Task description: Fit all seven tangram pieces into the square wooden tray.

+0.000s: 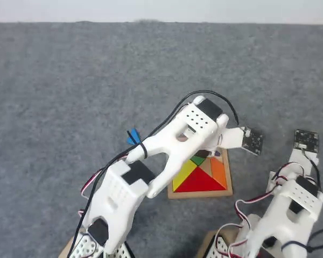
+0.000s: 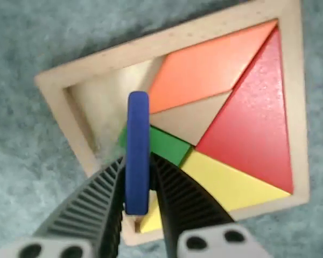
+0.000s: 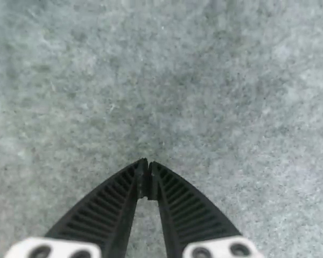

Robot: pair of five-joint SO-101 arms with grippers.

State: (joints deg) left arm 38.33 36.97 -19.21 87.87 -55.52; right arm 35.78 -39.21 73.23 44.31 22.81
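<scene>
- Left gripper: pinching the blue piece. The piece stands on edge between the jaws, and its upper part sticks out past the tips.
- Blue piece sits above the tray, over the side where the bare gap lies. Cannot tell whether its lower edge touches the tray floor.
- Tray lies on the grey mat, under the left arm's wrist.
- Already lying flat in the tray: orange, red, yellow, green. The tan patch between orange and green could be a piece or bare floor; cannot tell.
- Right gripper: jaws pressed together with nothing between them, above bare mat and well apart from the tray.
- Handling, as judged:
  - The piece looks like thin painted wood, so light, stiff and unlikely to break.
  - The smooth paint may slip against the ribbed jaws if it is twisted.
  - The present hold across the two flat faces looks secure.
  - That hold keeps the piece upright, so it must be tipped flat before it can seat.
- Fit looks tight, and a corner could catch on the rim or ride up on green.
- Step in hand, as judged: placing blue into the gap. The task is well along but not finished.
</scene>
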